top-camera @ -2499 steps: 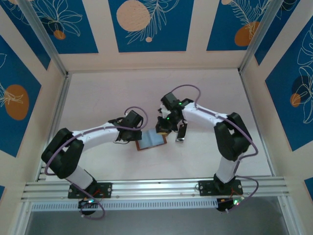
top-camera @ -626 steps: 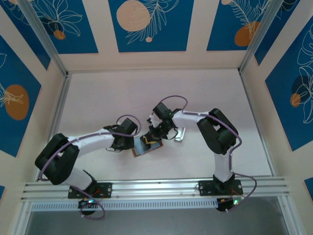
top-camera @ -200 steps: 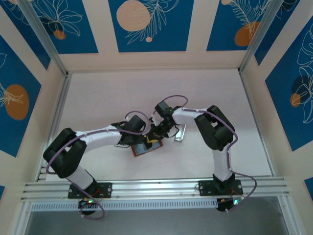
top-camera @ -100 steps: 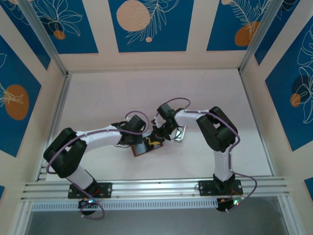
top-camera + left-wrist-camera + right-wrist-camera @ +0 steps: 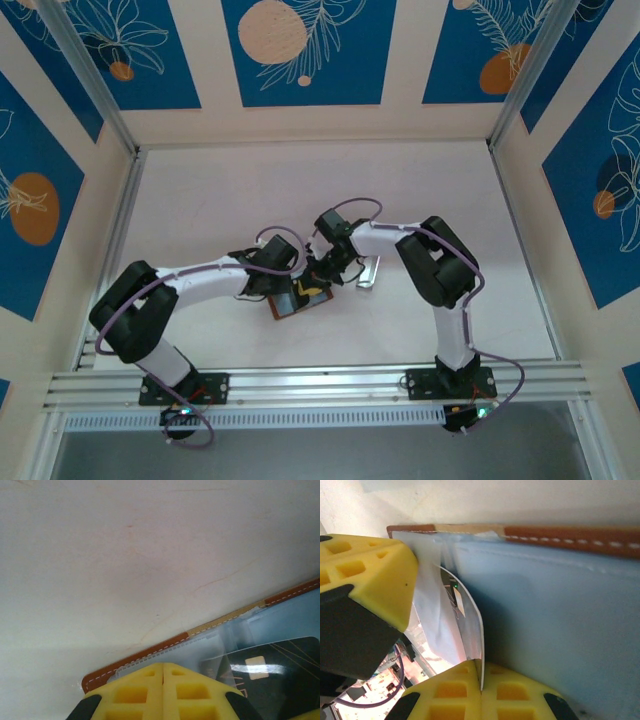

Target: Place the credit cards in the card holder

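Observation:
The card holder [image 5: 288, 307] lies open on the table, brown stitched edge [image 5: 150, 652] around a pale blue inside [image 5: 555, 625] with clear sleeves. My right gripper [image 5: 481, 674] is shut on a dark credit card [image 5: 472, 625], held edge-on against the holder's inside. From the left wrist that card [image 5: 270, 672] shows its gold chip, partly behind a clear sleeve. My left gripper [image 5: 163, 672] is shut with nothing between its fingers, its tips resting on the sleeve near the holder's corner. From above, both grippers [image 5: 288, 283] [image 5: 316, 283] meet over the holder.
A narrow silvery-grey piece [image 5: 368, 272] lies on the table just right of the right wrist. The left gripper's yellow finger [image 5: 370, 575] sits close beside the held card. Walls and metal rails enclose the table on all sides.
The right wrist has moved down and across over the card holder. Both grippers are now shut and the holder has shifted slightly.

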`<control>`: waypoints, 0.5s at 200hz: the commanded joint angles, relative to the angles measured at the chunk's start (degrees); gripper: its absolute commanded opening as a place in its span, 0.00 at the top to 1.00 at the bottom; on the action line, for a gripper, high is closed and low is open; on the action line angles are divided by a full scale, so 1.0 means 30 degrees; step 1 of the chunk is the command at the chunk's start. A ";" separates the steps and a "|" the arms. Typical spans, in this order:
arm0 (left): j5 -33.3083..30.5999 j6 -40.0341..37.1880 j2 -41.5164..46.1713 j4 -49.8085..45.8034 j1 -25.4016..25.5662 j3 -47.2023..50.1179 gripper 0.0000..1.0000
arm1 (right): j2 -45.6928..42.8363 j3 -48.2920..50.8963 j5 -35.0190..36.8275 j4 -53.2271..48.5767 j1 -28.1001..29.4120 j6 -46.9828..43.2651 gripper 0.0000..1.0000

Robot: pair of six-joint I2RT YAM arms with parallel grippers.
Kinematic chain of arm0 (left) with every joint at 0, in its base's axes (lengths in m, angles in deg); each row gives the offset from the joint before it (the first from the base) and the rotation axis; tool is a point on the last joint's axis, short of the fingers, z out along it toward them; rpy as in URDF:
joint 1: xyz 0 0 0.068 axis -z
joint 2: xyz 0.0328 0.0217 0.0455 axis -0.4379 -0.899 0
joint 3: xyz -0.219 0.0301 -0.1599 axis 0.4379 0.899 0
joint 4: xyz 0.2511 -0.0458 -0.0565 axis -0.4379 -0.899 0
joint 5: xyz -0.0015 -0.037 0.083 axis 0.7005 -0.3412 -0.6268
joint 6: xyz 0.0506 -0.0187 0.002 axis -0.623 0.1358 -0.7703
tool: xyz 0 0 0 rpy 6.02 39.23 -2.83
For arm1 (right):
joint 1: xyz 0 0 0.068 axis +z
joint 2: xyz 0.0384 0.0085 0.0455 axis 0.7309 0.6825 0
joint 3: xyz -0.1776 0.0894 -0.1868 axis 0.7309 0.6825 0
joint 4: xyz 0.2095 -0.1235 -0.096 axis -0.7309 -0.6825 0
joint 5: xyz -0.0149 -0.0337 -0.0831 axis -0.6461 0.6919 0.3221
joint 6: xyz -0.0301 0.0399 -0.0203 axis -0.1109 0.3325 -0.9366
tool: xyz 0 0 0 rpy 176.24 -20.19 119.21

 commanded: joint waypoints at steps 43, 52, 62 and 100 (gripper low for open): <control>-0.0152 0.0023 -0.0404 -0.1137 -0.0085 0.0558 0.94 | 0.1719 0.0383 0.1967 0.0588 0.0880 0.0678 1.00; 0.0046 0.0023 -0.0072 -0.1052 -0.0101 0.0543 0.94 | 0.1555 0.0739 0.2107 0.1187 0.0941 0.0925 1.00; 0.0270 0.0052 0.0417 -0.0913 -0.0090 0.0572 0.94 | 0.1302 0.1201 0.2139 0.1873 0.0944 0.1180 0.99; 0.0020 -0.0005 0.2724 -0.1410 -0.0090 0.0631 0.88 | 0.0305 0.1827 0.2258 0.2250 0.0783 0.1027 0.88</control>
